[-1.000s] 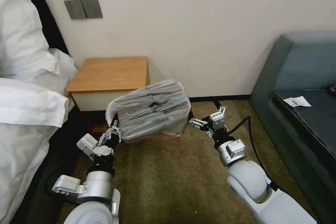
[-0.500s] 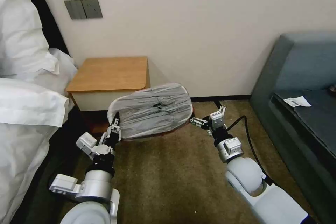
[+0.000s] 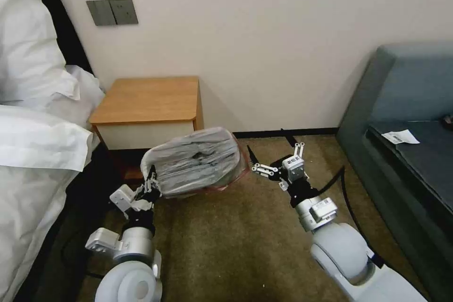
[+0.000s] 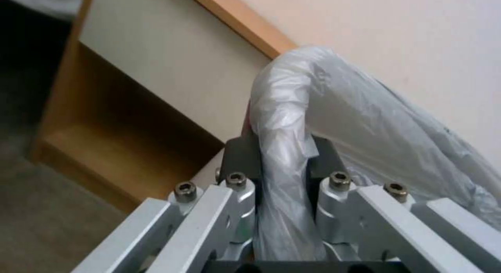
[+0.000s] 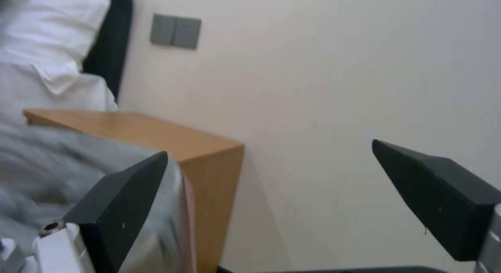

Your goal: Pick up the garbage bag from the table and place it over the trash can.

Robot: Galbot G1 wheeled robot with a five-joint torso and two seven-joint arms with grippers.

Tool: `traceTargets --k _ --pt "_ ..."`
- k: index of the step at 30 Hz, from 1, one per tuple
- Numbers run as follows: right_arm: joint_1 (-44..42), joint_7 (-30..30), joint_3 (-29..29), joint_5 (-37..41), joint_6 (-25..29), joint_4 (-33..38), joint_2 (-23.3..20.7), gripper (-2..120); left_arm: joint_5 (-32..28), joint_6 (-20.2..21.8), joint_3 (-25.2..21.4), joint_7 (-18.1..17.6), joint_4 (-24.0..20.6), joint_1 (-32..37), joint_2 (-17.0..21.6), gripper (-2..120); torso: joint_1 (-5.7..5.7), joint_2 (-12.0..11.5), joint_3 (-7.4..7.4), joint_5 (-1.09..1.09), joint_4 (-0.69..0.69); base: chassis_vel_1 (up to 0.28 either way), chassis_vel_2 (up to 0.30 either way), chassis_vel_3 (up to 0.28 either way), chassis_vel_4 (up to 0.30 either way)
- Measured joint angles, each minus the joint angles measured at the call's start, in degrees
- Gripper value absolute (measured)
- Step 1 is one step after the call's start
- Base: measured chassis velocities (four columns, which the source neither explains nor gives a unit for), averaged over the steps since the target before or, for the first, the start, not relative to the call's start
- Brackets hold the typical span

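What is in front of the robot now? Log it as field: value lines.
left gripper: shut on the garbage bag's edge
garbage bag: stretched over the trash can, pink rim at the bottom
right gripper: open, beside the bag, holding nothing
table: behind the bag, by the wall
floor: brown carpet

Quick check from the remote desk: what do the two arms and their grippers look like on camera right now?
Both arms have rounded white shells and silver cylindrical wrist segments with black joint rings. The left gripper has silver linkage bars with hex bolts and dark pads. The right gripper has black wedge-shaped fingertips, a small labelled silver block, and a black cable trailing beside it.
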Motion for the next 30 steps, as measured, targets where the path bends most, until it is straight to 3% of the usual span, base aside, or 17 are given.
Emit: traceTargets --k 3,5,6,10,14,21,24,30 --pt "-0.5 -0.9 0.2 0.2 1.7 1.8 -0.3 100 4.4 -1.9 0.2 1.0 1.3 0.0 0.2 11 0.0 0.0 0.0 0.01 0.0 0.0 0.0 0.0 0.0" --pt "0.1 -2.6 -0.2 -0.2 3.0 3.7 -1.3 100 11.1 -5.3 0.7 2.8 3.0 0.1 0.3 11 0.0 0.0 0.0 0.0 0.0 0.0 0.0 0.0 0.0" --pt "0.1 -2.6 -0.2 -0.2 3.0 3.7 -1.3 100 11.1 -5.3 0.7 2.8 3.0 0.1 0.3 11 0.0 0.0 0.0 0.0 0.0 0.0 0.0 0.0 0.0" --pt "2.5 -5.9 -4.4 -1.5 2.7 6.8 -6.0 83 22.5 -11.8 2.5 6.1 5.5 0.5 0.9 11 0.0 0.0 0.0 0.0 0.0 0.0 0.0 0.0 0.0" --pt "5.4 -8.4 -7.5 -3.7 1.9 5.3 -10.0 69 28.0 -15.3 3.5 7.1 6.9 0.7 1.1 11 0.0 0.0 0.0 0.0 0.0 0.0 0.0 0.0 0.0" --pt "12.3 -10.1 -14.3 -4.2 -0.6 1.8 -13.9 47 32.4 -18.1 4.1 7.4 8.5 1.2 0.6 11 0.0 0.0 0.0 0.01 0.01 0.0 0.0 0.0 0.0" --pt "18.5 -9.9 -20.4 -1.6 -5.1 -0.6 -14.4 32 35.3 -19.6 4.1 7.6 9.7 0.6 0.0 11 0.0 0.0 0.0 0.01 0.01 0.0 0.0 0.0 0.0" --pt "27.2 -7.0 -28.7 5.1 -14.6 -2.1 -13.2 13 37.8 -20.2 3.9 7.6 10.9 -0.2 -0.2 11 0.0 0.0 0.0 0.0 0.01 0.0 0.0 0.0 0.0"
